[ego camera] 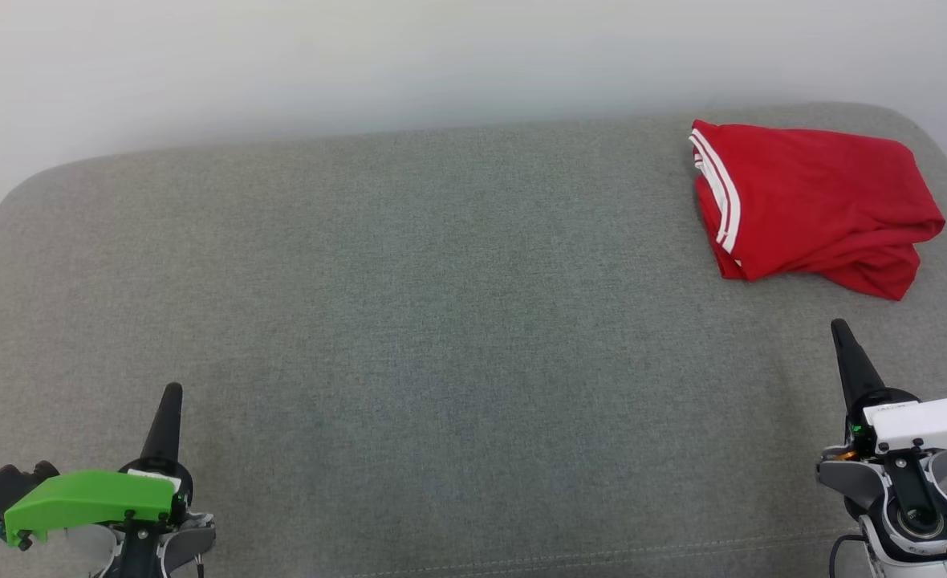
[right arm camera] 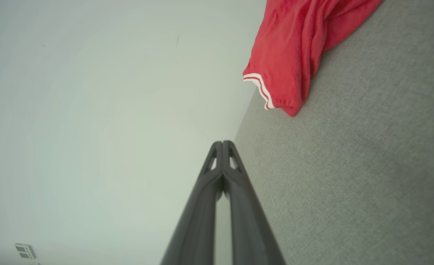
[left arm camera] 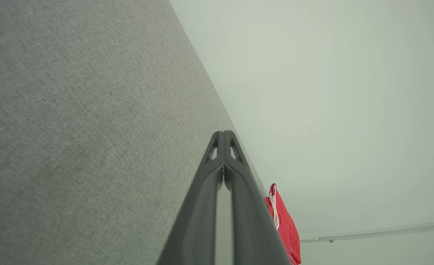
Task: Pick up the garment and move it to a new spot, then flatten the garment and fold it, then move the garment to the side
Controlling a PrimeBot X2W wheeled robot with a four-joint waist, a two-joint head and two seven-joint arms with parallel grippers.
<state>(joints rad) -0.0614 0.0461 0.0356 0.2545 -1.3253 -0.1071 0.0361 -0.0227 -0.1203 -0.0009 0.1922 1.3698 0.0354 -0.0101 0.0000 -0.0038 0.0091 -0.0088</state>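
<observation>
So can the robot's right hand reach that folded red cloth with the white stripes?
Probably yes. The right hand, shut, points toward the folded red garment with white stripes, with just bare grey fabric cushion between them.

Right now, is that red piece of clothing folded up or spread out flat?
Folded. The red garment lies as a compact bundle on the grey surface, with stacked layers showing along its near edge.

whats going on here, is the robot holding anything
Nothing is being handled right now. The red garment with white-striped trim lies loosely folded at the far right of the gray upholstered surface. The left gripper and right gripper are both shut and empty, near the front edge, apart from it.
</observation>
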